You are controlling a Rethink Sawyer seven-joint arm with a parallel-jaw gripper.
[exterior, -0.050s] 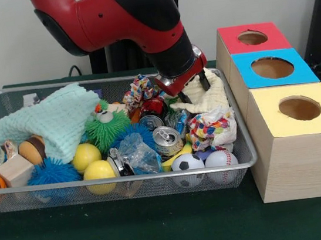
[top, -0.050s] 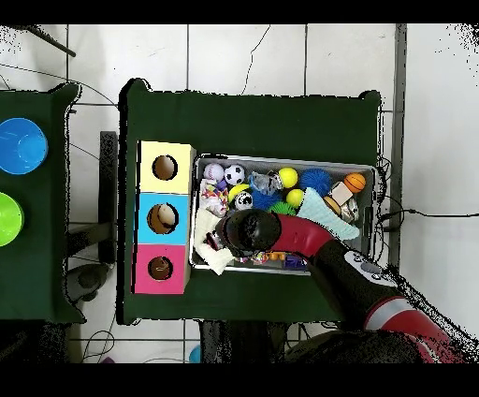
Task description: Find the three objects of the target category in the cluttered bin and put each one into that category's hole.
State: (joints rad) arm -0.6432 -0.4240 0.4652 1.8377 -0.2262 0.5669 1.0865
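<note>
**Claw over the cloth at the bin's right end**

The claw (exterior, -0.050s: 194, 89) hung with its fingers parted and empty, tips just above a cream cloth (exterior, -0.050s: 211, 98) in the wire bin (exterior, -0.050s: 127, 179). Cans (exterior, -0.050s: 167, 140), balls (exterior, -0.050s: 220, 159) and a mint towel (exterior, -0.050s: 54, 123) filled the bin. Three boxes stood at its right: red hole (exterior, -0.050s: 252, 37), blue hole (exterior, -0.050s: 272, 67), yellow hole (exterior, -0.050s: 299, 107).

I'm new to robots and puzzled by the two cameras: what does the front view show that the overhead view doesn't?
Only the front view shows the black two-fingered gripper open above the cream cloth, plus the opened silver drink can.

Only the overhead view shows the blue bowl and green bowl on a side table.

Both show the wire mesh bin and the yellow-topped wooden box.
</note>
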